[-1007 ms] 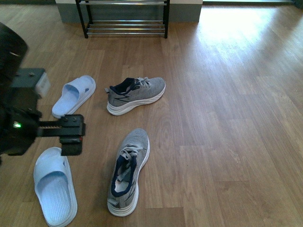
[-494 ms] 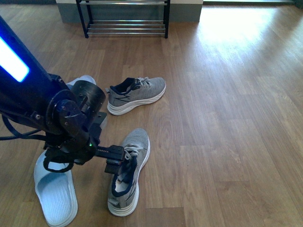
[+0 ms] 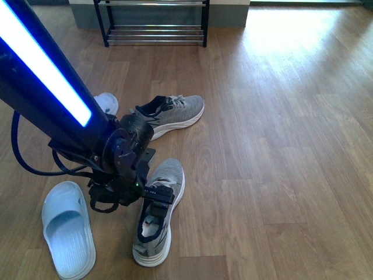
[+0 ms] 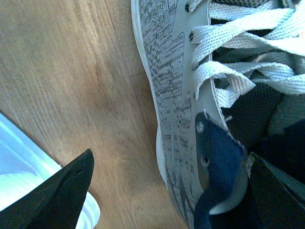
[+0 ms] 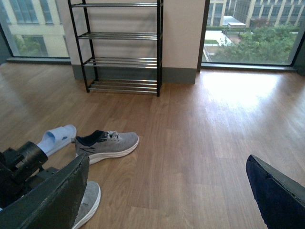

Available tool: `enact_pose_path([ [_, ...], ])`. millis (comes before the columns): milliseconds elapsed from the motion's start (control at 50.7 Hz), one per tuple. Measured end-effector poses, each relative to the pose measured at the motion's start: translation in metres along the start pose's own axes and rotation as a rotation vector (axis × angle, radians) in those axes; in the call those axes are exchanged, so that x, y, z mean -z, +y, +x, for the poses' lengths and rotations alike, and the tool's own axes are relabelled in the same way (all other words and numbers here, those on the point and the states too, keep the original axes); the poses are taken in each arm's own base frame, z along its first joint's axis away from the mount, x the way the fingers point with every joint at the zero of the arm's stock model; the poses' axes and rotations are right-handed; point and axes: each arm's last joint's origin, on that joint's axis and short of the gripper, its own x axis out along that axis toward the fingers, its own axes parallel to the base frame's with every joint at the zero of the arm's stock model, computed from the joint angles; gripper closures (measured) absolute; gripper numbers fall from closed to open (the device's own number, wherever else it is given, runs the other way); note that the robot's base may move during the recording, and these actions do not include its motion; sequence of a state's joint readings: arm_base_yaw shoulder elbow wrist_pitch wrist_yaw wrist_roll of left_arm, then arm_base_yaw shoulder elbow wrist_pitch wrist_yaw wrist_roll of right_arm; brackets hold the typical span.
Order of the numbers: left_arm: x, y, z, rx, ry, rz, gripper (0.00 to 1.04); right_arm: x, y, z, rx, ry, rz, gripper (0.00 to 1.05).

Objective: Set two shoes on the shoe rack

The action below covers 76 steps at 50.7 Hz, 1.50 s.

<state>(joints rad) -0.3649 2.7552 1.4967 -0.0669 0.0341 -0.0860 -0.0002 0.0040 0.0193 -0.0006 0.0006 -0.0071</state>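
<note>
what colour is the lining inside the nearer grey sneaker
Navy blue lining on that sneaker, best seen in the left wrist view.

Right floor [image 3: 280,146] open; far sneaker [image 3: 173,113] lies between near sneaker [image 3: 158,224] and shoe rack [image 3: 154,36].

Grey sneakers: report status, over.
Left gripper open astride near grey knit sneaker, at collar. Right gripper open, empty. Second grey sneaker lies toward black-frame chrome-bar shoe rack.

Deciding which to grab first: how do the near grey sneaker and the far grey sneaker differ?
The near sneaker points its toe towards the shoe rack; the far sneaker lies crosswise, toe right. The left gripper is open at the near sneaker's collar; the far sneaker lies free. Both are grey knit, white-soled, upright.
</note>
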Motion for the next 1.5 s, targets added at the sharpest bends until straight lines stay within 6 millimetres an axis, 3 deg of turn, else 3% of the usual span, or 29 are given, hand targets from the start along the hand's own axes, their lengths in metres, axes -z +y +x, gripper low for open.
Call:
enact_pose_path([
  [237,0.002,-0.005,0.024,0.014,-0.038,0.046,0.1,0.0,0.0,0.0,0.0,0.0,0.0,0.09],
  [494,0.009,0.001,0.028,-0.078,-0.035,0.063,0.55,0.0,0.0,0.0,0.0,0.0,0.0,0.09],
  [829,0.017,0.023,0.022,-0.155,-0.017,0.051,0.99,0.0,0.0,0.0,0.0,0.0,0.0,0.09],
  [908,0.019,0.034,0.017,-0.178,-0.015,0.03,1.03,0.0,0.0,0.0,0.0,0.0,0.0,0.09],
  [1026,0.025,0.054,-0.008,-0.199,-0.045,-0.011,1.03,0.0,0.0,0.0,0.0,0.0,0.0,0.09],
  [1105,0.027,0.059,-0.041,-0.2,-0.098,-0.037,1.03,0.0,0.0,0.0,0.0,0.0,0.0,0.09],
  [1263,0.029,0.057,-0.129,-0.206,-0.287,-0.09,1.03,0.0,0.0,0.0,0.0,0.0,0.0,0.09],
  [1342,0.041,0.054,-0.182,-0.233,-0.413,-0.1,1.03,0.0,0.0,0.0,0.0,0.0,0.0,0.09],
  [1500,0.074,0.049,-0.244,-0.281,-0.543,-0.14,1.03,0.0,0.0,0.0,0.0,0.0,0.0,0.09],
])
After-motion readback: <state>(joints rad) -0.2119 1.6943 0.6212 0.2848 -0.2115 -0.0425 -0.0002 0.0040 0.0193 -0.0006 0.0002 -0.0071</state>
